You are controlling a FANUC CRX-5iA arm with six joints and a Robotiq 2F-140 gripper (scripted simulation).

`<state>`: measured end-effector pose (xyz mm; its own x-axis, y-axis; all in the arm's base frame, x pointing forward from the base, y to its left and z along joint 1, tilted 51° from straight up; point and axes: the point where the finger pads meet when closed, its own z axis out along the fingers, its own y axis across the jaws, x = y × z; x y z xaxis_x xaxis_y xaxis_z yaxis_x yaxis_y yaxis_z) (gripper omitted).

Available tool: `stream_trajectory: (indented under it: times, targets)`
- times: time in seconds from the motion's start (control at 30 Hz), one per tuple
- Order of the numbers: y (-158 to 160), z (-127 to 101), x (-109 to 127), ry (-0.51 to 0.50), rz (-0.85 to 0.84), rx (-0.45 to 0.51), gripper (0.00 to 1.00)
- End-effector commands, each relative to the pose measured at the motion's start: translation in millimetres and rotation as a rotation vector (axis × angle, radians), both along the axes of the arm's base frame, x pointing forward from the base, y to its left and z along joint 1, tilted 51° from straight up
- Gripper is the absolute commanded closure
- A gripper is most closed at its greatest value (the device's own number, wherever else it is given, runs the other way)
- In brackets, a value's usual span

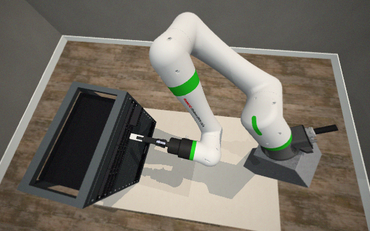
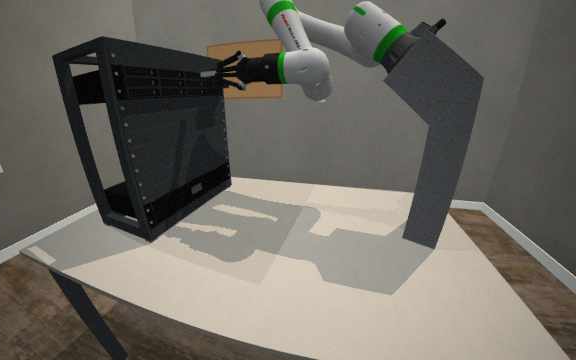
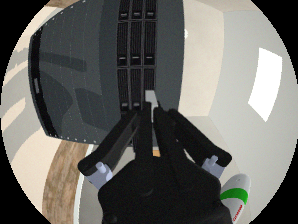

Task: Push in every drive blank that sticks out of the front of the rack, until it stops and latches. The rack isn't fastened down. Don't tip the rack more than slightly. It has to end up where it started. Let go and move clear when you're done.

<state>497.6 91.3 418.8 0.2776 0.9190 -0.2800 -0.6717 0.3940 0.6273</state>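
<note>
The dark rack point(image 1: 103, 144) point(image 2: 163, 52) point(image 3: 170, 50) stands upright on the table. The drive blanks point(image 2: 140, 82) point(image 3: 135, 42) fill a bay near its top, in three rows. In the wrist view these rows run up the picture as three columns, each blank with a small latch at its lower end. I cannot tell which blanks stick out. My gripper point(image 1: 135, 137) point(image 2: 209, 74) point(image 3: 149, 97) is shut and holds nothing. Its pale fingertips are at the top row, towards the bay's far end in the exterior view. They touch or nearly touch the front; which is unclear. They hide part of a blank.
Smooth panels point(image 2: 168, 135) cover the rack's front below the bay, with a black unit point(image 2: 183, 192) at the bottom. The table point(image 1: 236, 208) point(image 2: 208, 305) carries the rack and the arm's grey pedestal point(image 1: 305, 167) point(image 2: 440, 100). An orange-brown board point(image 2: 258, 90) is behind the gripper.
</note>
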Motion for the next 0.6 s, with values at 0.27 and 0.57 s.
stream_trajectory:
  times: [0.27,0.57]
  targets:
    - [0.3,1.7,1.0,-0.001,0.001,0.0,0.9]
    - [0.5,8.0,6.9,-0.001,0.001,0.0,0.9]
